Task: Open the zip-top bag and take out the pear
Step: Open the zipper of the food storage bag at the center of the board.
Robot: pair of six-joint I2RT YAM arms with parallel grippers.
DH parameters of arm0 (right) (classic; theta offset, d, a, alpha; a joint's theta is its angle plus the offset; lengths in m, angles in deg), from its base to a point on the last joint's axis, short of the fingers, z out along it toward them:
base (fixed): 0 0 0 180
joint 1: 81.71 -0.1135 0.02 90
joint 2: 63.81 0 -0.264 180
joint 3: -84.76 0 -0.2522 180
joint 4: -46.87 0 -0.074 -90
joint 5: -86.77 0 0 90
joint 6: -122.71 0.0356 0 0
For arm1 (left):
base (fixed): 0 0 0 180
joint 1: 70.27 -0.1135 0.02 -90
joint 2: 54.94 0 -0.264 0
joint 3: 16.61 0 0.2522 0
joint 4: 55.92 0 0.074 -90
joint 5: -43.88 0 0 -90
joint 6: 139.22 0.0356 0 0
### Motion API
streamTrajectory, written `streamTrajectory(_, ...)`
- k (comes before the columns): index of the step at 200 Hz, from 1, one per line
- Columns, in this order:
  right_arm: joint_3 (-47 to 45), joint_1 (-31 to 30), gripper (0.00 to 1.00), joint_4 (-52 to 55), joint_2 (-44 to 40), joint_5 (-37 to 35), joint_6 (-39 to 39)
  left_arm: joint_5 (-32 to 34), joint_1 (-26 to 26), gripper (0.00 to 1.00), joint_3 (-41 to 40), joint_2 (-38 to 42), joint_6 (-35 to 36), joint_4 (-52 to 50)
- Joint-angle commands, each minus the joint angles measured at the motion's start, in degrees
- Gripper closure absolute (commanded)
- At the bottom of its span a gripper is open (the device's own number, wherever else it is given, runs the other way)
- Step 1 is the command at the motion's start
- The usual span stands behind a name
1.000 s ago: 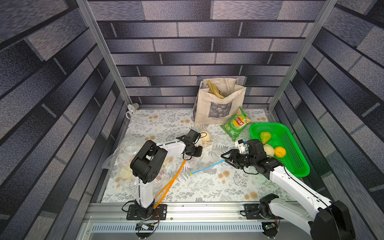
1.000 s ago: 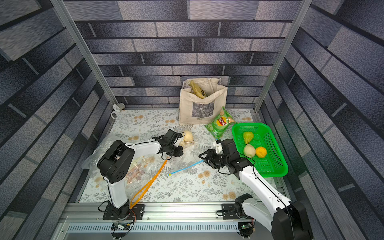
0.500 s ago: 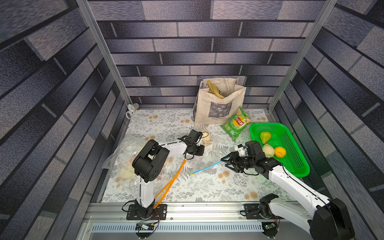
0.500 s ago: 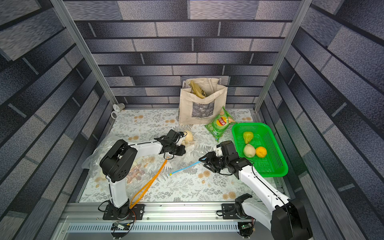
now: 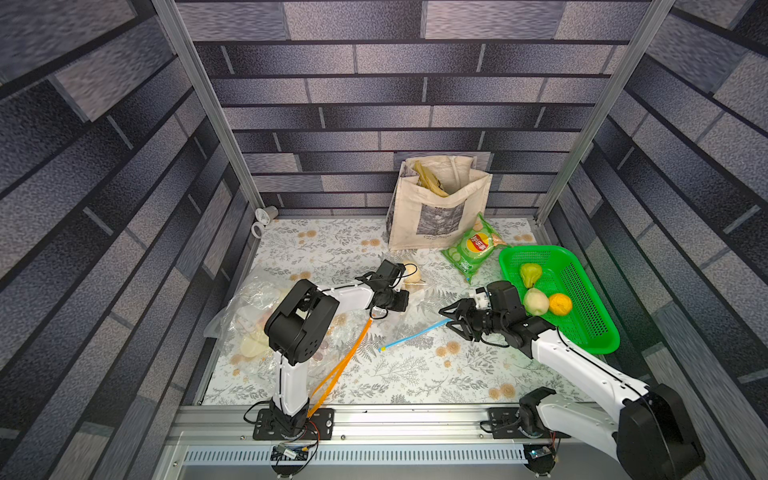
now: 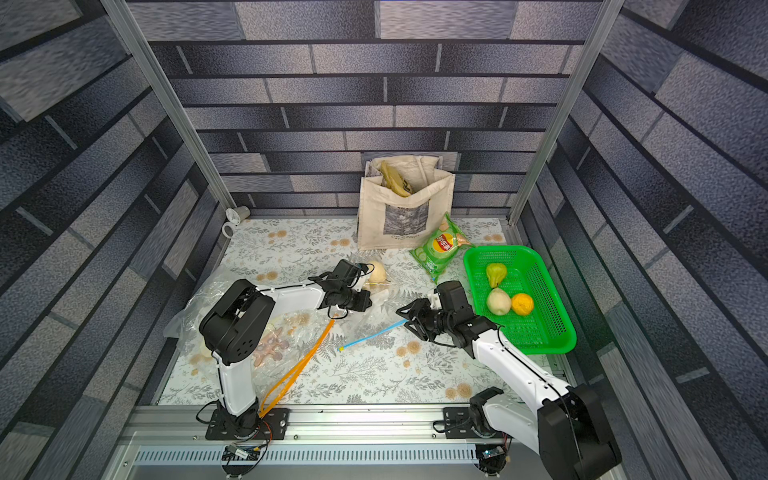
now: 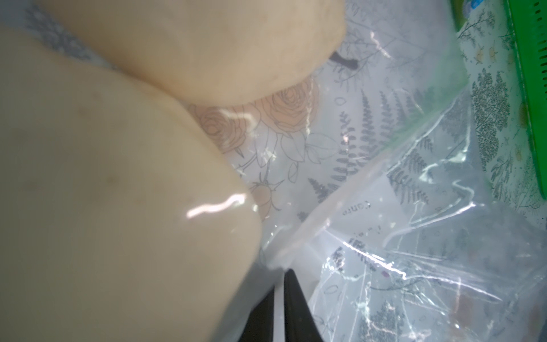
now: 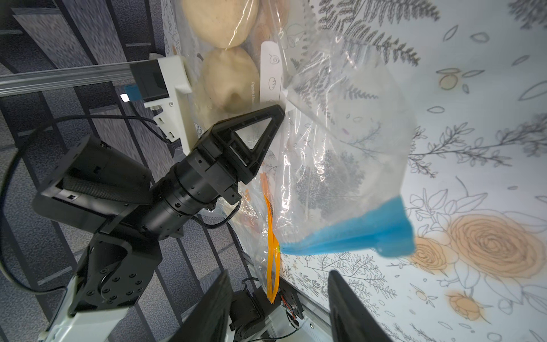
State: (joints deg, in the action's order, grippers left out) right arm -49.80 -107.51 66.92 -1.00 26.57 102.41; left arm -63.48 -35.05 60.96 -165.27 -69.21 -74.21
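Note:
A clear zip-top bag (image 8: 340,148) with a blue zip strip (image 5: 415,334) (image 6: 370,334) (image 8: 355,237) lies mid-table. Two pale pears (image 5: 411,272) (image 6: 376,272) (image 7: 118,222) (image 8: 231,77) sit inside at its far end. My left gripper (image 5: 399,300) (image 6: 365,299) (image 7: 279,275) is shut on a fold of the bag's plastic right beside the pears. My right gripper (image 5: 445,316) (image 6: 402,316) (image 8: 278,274) stands open at the near end of the blue strip, nothing between its fingers. Whether the zip is sealed cannot be told.
A second clear bag with an orange zip (image 5: 340,365) lies under the left arm. At the right stands a green basket (image 5: 598,332) with a green pear, a pale pear and an orange. A tote bag (image 5: 436,208) and a green chips bag (image 5: 473,247) sit at the back.
The left gripper has edged slightly right, toward the pears, still pinching the bag. The right gripper and the blue zip strip have barely moved.

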Motion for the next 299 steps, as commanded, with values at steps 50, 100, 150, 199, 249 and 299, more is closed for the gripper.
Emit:
streamTrajectory(50, 0.58, -1.48, 0.46, -3.29, 3.24, -2.16, 0.89, 2.16, -0.25, 0.89, -2.77, -1.65, -0.67, -3.67)
streamTrajectory(100, 1.52, -1.88, 0.46, -3.91, 3.07, -1.12, 1.04, 1.90, -0.62, 0.89, -3.34, -1.75, -0.74, -3.37)
streamTrajectory(150, 1.20, -2.32, 0.46, -4.06, 3.72, -1.48, 1.04, 1.55, -0.82, 0.89, -3.34, -2.09, -0.84, -3.32)
streamTrajectory(199, 1.59, -2.33, 0.46, -5.26, 5.04, -2.07, 1.15, 1.55, -1.04, 0.89, -3.56, -1.96, -0.80, -3.28)
streamTrajectory(249, 1.89, -2.34, 0.47, -6.37, 6.45, -4.07, 2.18, 1.28, -1.13, 0.89, -2.99, -2.31, -0.75, -3.33)
streamTrajectory(299, 2.66, -2.37, 0.48, -5.79, 8.51, -7.13, 1.72, 1.11, -1.12, 0.89, -3.19, -2.18, -0.64, -3.36)
